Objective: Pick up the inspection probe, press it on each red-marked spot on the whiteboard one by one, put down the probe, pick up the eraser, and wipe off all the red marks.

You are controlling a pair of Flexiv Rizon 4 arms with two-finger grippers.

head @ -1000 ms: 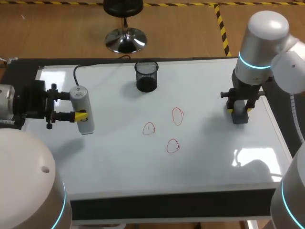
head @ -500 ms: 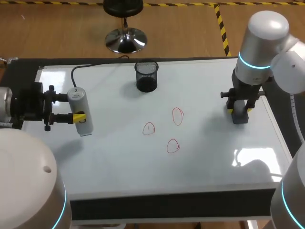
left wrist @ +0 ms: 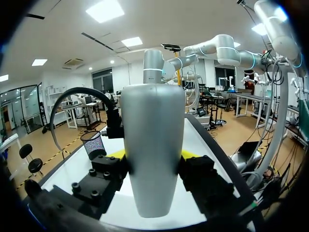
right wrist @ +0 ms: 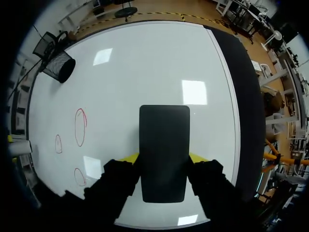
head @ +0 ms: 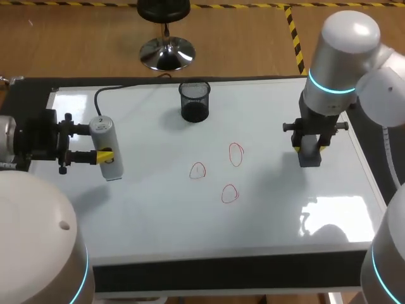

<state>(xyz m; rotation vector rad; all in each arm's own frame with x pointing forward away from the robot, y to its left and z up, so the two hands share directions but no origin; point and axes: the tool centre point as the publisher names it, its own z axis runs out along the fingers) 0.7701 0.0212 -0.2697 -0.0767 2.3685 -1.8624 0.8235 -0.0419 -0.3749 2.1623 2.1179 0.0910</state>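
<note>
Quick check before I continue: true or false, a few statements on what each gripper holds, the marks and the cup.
The left gripper is shut on the probe. True.
The right gripper is empty. False: it is shut on the eraser.
Three red marks show on the whiteboard. True.
The mesh cup lies on its side. False: it stands upright.

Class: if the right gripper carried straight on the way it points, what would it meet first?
Probably bare whiteboard: the right gripper, shut on the dark rectangular eraser, points down, clear of the red marks.
</note>
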